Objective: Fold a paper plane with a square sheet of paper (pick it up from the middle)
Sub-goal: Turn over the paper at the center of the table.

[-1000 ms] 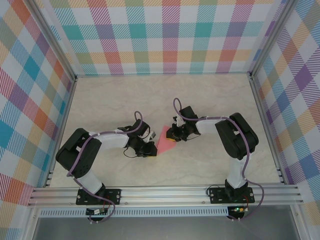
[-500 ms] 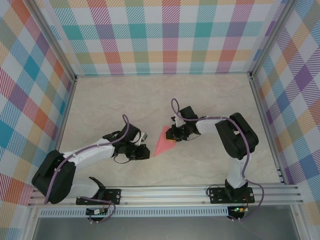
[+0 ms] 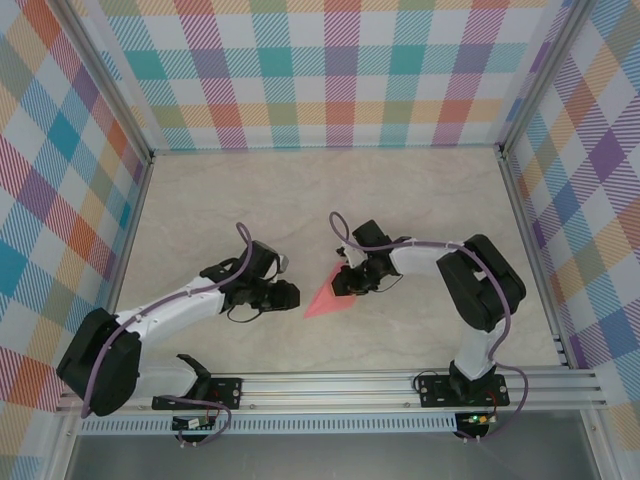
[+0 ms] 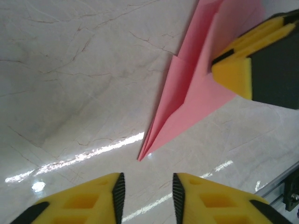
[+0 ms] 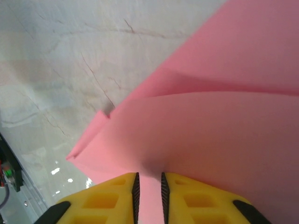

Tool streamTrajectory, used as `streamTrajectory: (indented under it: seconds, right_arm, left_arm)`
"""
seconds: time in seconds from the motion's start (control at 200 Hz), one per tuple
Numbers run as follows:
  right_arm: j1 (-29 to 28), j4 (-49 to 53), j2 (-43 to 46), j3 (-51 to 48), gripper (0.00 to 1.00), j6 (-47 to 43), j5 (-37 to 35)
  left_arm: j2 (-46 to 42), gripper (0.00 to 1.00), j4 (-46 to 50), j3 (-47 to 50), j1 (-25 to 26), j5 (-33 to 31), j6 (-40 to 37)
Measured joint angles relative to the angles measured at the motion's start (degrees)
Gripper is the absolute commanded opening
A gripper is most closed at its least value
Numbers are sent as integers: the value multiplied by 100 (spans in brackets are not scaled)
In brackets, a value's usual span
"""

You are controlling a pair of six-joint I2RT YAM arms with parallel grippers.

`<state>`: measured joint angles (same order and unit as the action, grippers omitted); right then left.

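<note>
Left wrist view: our right gripper, upper right, opens over the paper plane; left gripper gapes empty below. We judge wing-creasing next.

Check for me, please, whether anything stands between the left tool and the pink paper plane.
Nothing visible does. Only bare table lies between the open left tool and the pointed tip of the paper plane. The right tool is at the plane's far, wide end, out of that path.

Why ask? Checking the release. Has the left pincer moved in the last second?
Yes. The left pincer has backed slightly left, toward the left side rail, off the paper plane.
</note>
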<state>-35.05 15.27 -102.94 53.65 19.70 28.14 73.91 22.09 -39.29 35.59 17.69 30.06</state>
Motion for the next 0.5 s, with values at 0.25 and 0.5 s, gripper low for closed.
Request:
streamTrajectory:
  seconds: [0.25,0.5]
  right_arm:
    - [61,367,1565,-516,43,647,-1027]
    - [260,389,2253,-1294,47,1596,-1408]
  left_arm:
    - [1084,46,-221,-533,0,109,-116]
    - [1805,47,-308,-890,68,372,-264]
